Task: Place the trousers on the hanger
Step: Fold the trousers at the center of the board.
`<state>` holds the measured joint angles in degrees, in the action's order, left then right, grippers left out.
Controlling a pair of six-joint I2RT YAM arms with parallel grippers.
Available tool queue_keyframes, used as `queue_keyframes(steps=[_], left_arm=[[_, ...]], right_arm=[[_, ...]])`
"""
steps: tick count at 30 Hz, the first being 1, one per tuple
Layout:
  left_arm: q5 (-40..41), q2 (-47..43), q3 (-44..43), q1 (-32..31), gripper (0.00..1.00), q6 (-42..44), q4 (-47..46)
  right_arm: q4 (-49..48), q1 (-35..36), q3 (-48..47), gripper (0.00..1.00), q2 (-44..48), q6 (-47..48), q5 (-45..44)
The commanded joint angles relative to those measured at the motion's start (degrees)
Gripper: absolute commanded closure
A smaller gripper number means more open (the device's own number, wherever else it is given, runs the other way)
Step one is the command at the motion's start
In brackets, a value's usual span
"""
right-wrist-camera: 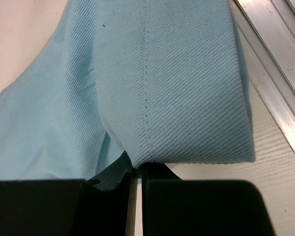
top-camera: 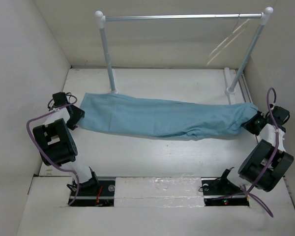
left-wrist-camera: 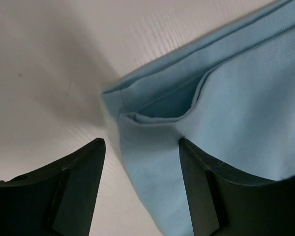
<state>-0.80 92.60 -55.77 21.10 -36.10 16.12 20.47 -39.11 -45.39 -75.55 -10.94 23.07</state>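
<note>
- The left gripper point(left-wrist-camera: 141, 147) stands with its jaws well apart. A corner of the trousers point(top-camera: 162, 118) lies on the table point(top-camera: 152, 157) between them, gripped by neither finger.
- The right gripper point(right-wrist-camera: 136, 169) is nearly closed and pinches a stitched, folded edge of the cloth, so it holds that end.
- The trousers lie in one long band across the middle of the table, from the left gripper to the right gripper. They are mostly flat, with some bunching towards the right.
- The hanger point(top-camera: 228, 42) hangs on the rail point(top-camera: 182, 17) near its right end. It is well above the cloth and behind it, and nothing is on it yet.
- Risk: only one end is gripped. If the right arm lifts or pulls now, I judge that the free left end would drag, fold or slide towards the right.
- Risk: if the left jaws close where they are, they may catch a single layer or the pocket-like slit near the corner. That weak hold could slip.
- Risk: the hanger is thin and hangs loose. Pushing limp cloth against it could swing it or knock it off the rail.
- Risk: the right end lies close to the right post point(top-camera: 246, 59), so a lift there could snag.
- Count: two grippers, one pair of trousers, one hanger and one rail on two posts.
</note>
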Motion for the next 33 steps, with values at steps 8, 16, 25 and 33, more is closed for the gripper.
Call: queue_keyframes(steps=[8, 16, 25, 33], left_arm=[[4.31, 8.03, -2.06, 3.57, 1.0, -0.03, 1.45], [20.22, -0.83, 5.13, 10.19, 1.0, 3.57, 3.31], [24.8, -2.95, 3.65, 10.19, 0.93, 0.68, 7.78], [20.74, -9.0, -7.5, -0.15, 0.15, -2.31, 12.35]], right_arm=[[-3.95, 1.58, -0.93, 1.0, -1.44, -0.58, 0.84], [0.36, 0.36, -0.23, 1.0, 0.75, 2.76, -1.27], [7.04, -5.1, 3.99, 1.0, 8.93, 4.96, -8.12], [7.65, -3.26, -5.4, 0.36, 0.49, 3.82, -0.39]])
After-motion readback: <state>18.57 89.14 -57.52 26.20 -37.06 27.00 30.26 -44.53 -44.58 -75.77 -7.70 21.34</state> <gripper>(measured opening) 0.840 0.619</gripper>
